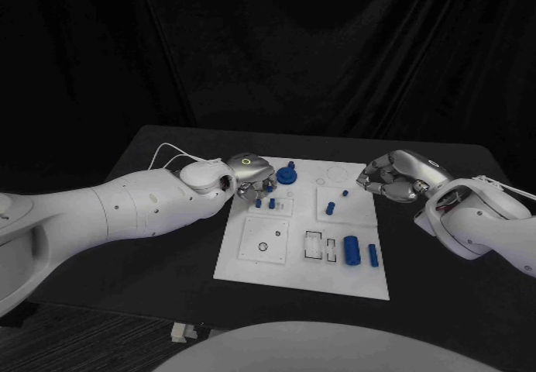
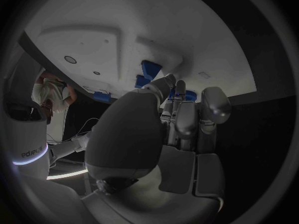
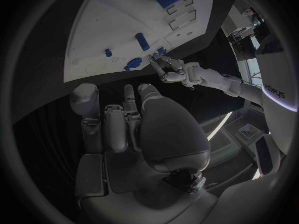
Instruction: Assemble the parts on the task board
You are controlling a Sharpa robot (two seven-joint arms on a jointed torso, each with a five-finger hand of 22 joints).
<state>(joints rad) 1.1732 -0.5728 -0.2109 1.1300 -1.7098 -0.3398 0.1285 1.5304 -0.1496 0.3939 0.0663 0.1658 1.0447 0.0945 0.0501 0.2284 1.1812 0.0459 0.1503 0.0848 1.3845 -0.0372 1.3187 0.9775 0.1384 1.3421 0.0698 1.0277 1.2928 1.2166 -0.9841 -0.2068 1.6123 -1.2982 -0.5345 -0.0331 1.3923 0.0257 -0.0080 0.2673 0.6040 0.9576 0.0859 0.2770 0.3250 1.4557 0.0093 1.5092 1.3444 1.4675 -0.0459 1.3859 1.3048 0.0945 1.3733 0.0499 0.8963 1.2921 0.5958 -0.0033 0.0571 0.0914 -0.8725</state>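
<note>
Two hands I see: left hand (image 1: pixel 250 175) fingering small parts (image 1: pixel 266 197) beneath it, grip unclear; right hand (image 1: pixel 393 177) curled, holding nothing.

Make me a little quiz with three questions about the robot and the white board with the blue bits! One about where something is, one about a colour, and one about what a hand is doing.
1. Where is the left hand?
A. Over the far left corner of the task board
B. Off the table
C. Over the board's near right corner

2. What colour are the parts, like the long cylinder lying on the board?
A. Red
B. Blue
C. Yellow

3. What is the right hand doing?
A. Holding a blue part
B. Pressing on the board
C. Holding nothing, beside the board's right edge

Answers:
1 A: the head view shows it at the far left corner, by the small pegs.
2 B: every part looks blue.
3 C: its fingers are curled with nothing in them, off the board.
</note>
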